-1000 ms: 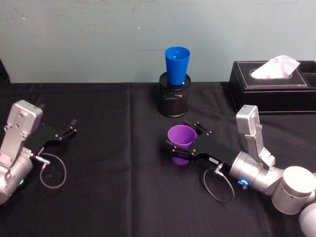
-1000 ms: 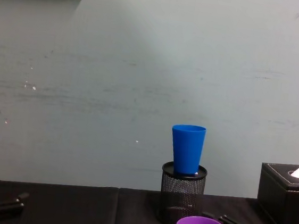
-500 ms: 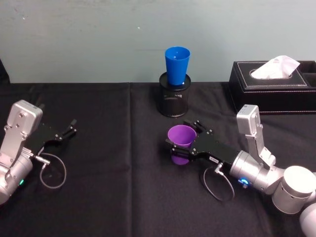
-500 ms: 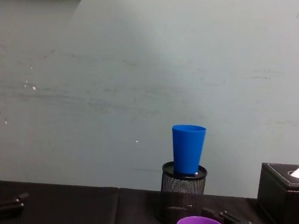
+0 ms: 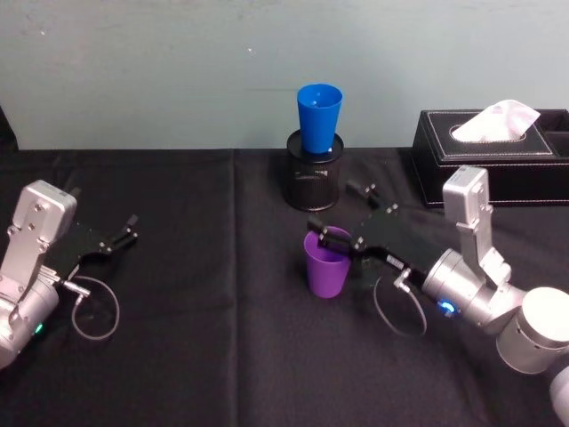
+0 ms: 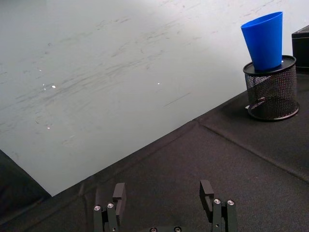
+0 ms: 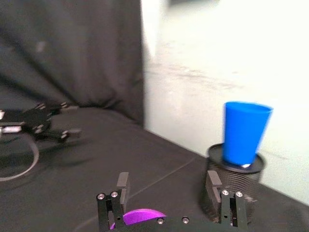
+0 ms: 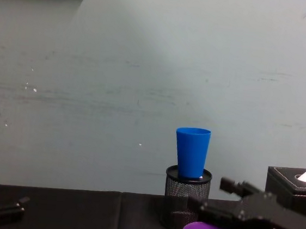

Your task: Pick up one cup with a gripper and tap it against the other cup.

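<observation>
A purple cup [image 5: 327, 267] stands upright near the middle of a black-clothed surface [image 5: 204, 356]. The right tool [image 5: 342, 218] hovers above and just behind the cup's rim, its long black fingers spread and grasping nothing. A blue cup [image 5: 318, 116] sits upright on top of a black mesh holder [image 5: 314, 182] at the surface's far edge. The left tool [image 5: 124, 233] rests released near the left edge.
</observation>
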